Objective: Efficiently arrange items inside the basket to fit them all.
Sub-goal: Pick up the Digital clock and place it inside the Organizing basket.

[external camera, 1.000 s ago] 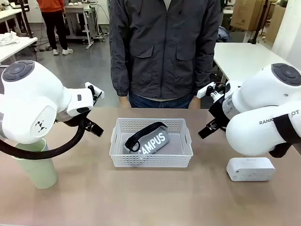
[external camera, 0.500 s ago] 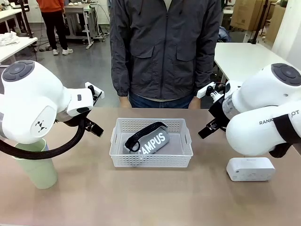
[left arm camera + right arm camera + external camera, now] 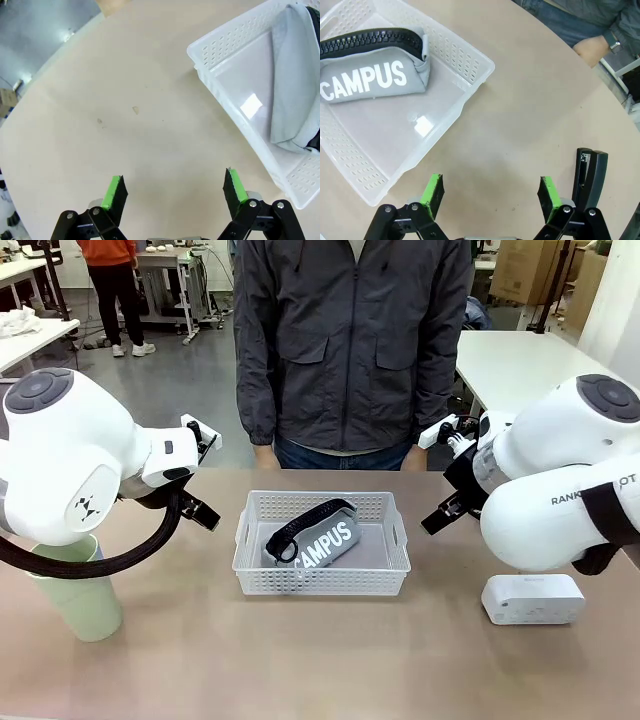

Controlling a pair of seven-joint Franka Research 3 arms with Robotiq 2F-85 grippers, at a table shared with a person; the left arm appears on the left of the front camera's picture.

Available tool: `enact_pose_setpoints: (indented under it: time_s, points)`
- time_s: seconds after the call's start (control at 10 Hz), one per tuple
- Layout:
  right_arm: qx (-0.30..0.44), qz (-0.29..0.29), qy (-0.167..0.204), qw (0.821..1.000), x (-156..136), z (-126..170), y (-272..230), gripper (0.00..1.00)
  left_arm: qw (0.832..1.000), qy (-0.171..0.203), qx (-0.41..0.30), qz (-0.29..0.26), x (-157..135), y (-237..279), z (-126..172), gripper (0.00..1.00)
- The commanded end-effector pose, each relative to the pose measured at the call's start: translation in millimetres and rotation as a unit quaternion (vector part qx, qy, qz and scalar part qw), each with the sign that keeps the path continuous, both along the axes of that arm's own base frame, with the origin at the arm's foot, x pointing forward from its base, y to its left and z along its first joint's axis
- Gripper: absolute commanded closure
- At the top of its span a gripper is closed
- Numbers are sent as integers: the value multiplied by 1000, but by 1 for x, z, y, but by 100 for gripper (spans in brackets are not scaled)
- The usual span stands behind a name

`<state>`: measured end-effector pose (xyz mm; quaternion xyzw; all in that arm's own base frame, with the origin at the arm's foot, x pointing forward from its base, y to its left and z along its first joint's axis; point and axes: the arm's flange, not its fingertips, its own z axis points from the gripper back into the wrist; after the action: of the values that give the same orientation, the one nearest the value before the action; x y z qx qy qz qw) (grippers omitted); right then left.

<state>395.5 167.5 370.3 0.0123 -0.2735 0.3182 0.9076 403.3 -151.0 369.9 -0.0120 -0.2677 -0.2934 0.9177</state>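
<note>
The white perforated basket (image 3: 322, 580) sits mid-table with the grey "CAMPUS" pouch (image 3: 322, 539) lying in it, black strap on top; the basket (image 3: 465, 95) and pouch (image 3: 367, 80) also appear in the right wrist view. A pale green cup (image 3: 75, 598) stands at the left, partly behind the left arm. The white device (image 3: 532, 599) lies at the right front. A black stapler (image 3: 590, 177) lies beside my right gripper (image 3: 490, 192), which is open over bare table. My left gripper (image 3: 175, 187) is open above bare table, left of the basket (image 3: 225, 92).
A person in a dark jacket stands at the far side of the table (image 3: 320, 670), both hands (image 3: 590, 47) resting near the edge. Open tabletop lies in front of the basket and on both sides of it.
</note>
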Motion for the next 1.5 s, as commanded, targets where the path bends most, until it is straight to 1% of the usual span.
enact_pose_setpoints:
  time_s: [0.0,0.4,0.5,0.6,0.7,0.8,0.9,1.0,1.1,1.2,1.3,1.4]
  points:
    - [0,0,0,1000,0,0,0,0,1000,0,0,0,0,0,0,0]
    - [0,0,0,1000,0,0,0,0,1000,0,0,0,0,0,0,0]
    - [-5,17,37,999,-6,1,0,0,1000,0,0,0,0,0,0,0]
    - [12,21,75,997,-13,11,-6,0,999,36,-21,-18,-10,5,13,0]
    - [69,-15,99,993,-20,37,-19,0,993,80,-74,-37,-24,16,37,0]
    - [107,-99,136,980,-26,65,-29,0,986,113,-122,-20,-35,27,61,0]
    - [152,-152,146,966,-36,94,-46,0,976,129,-173,-16,-47,43,84,0]
    - [230,-135,155,951,-50,119,-71,0,964,136,-226,-29,-57,64,101,0]
    - [314,-120,173,926,-67,140,-106,0,939,161,-300,-56,-66,98,118,0]
    - [379,-136,168,900,-81,152,-147,0,919,167,-352,-54,-73,134,129,0]
    - [448,-163,138,868,-100,158,-193,0,906,156,-392,-25,-80,176,134,0]
    - [511,-182,102,834,-122,158,-240,0,890,150,-430,16,-84,219,129,0]
